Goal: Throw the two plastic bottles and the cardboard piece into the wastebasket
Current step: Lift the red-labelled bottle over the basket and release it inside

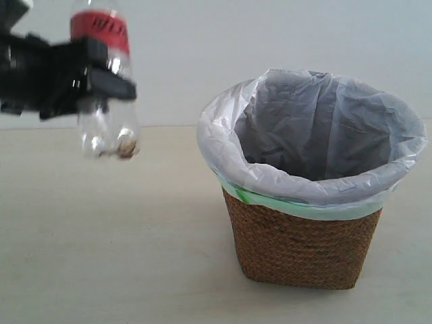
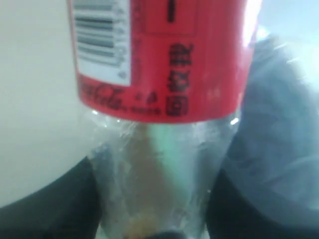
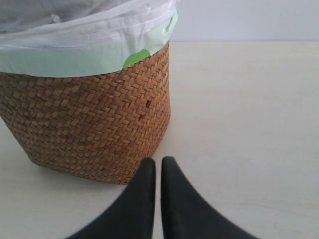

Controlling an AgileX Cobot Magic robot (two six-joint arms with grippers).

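Left gripper [image 1: 101, 79] clamping red bottle [image 1: 108, 131], hanging beside basket [image 1: 300, 246], not yet over it. Right gripper [image 3: 158, 184] fingers pressing together, empty. Other bottle, cardboard not showing.

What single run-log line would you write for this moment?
left gripper: shut on red-label bottle, raised beside wastebasket | right gripper: shut, empty, by wastebasket base | drop: pending

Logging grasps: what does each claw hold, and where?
Left claw grips the red-label bottle around its clear body, just below the label. Right claw is shut, holding nothing.
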